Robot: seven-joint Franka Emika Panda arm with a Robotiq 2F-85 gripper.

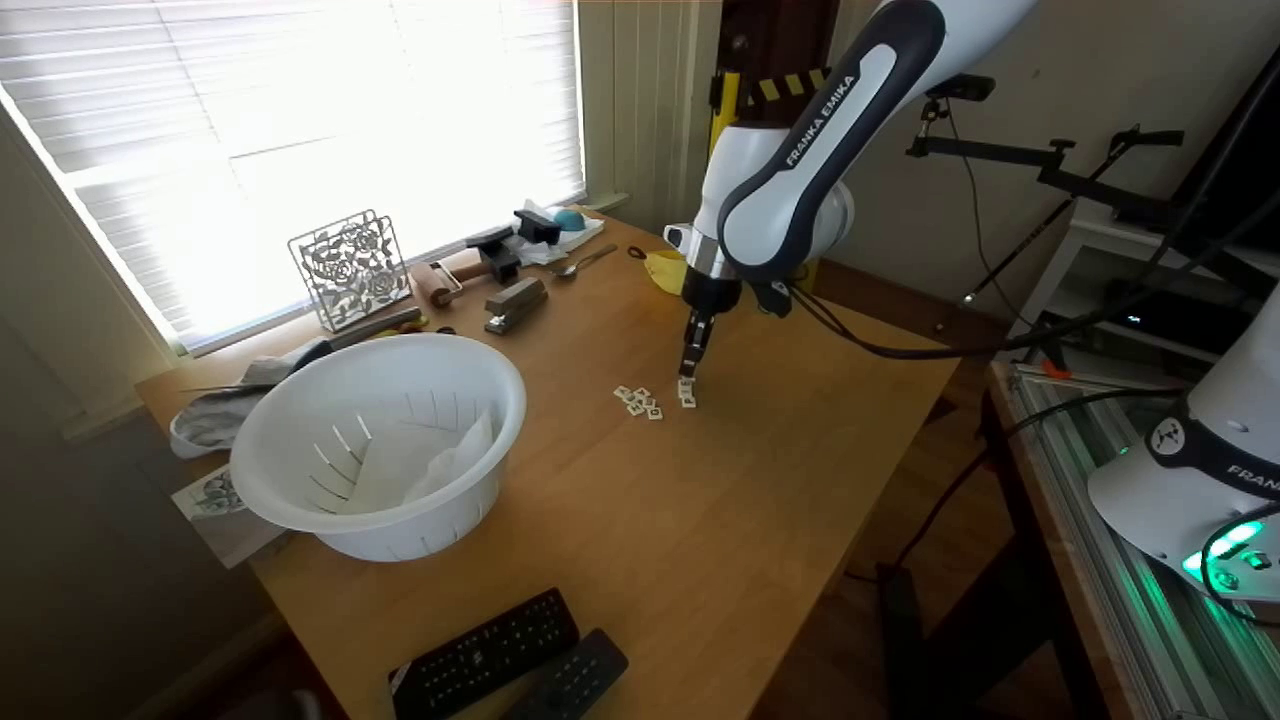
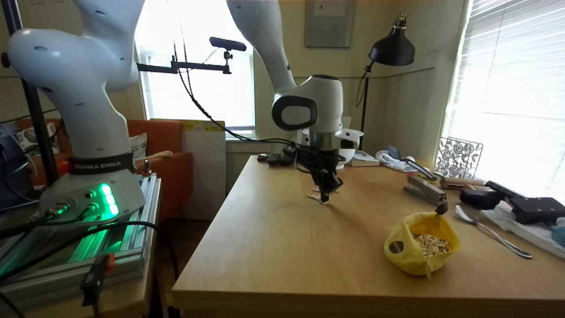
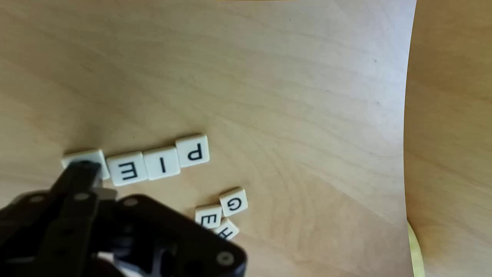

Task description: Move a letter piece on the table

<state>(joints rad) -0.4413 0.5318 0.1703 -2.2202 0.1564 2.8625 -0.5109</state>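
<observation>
The light-brown wooden table (image 1: pixel 700 530) carries white letter tiles. In the wrist view a slightly uneven row has a P tile (image 3: pixel 193 150), an I tile (image 3: pixel 162 163) and an E tile (image 3: pixel 127 168). At the row's left end is another letter tile (image 3: pixel 87 155); its letter is hidden under my fingertips. My gripper (image 3: pixel 85 165) is shut, its tips on or just above that tile. The gripper points down in both exterior views (image 1: pixel 688 370) (image 2: pixel 325 198). Nearby lie loose tiles, including a G tile (image 3: pixel 233 201), an E tile (image 3: pixel 208 216) and a partly covered H tile (image 3: pixel 227 229).
A white bowl (image 1: pixel 505 420) stands beyond the loose tiles. A yellow bag of tiles (image 2: pixel 408 247), a stapler (image 2: pixel 426 189) and a spoon (image 2: pixel 496 236) are on the table. Two dark remotes (image 1: pixel 490 650) lie near an edge. A metal floral holder (image 1: pixel 352 270) stands by the window.
</observation>
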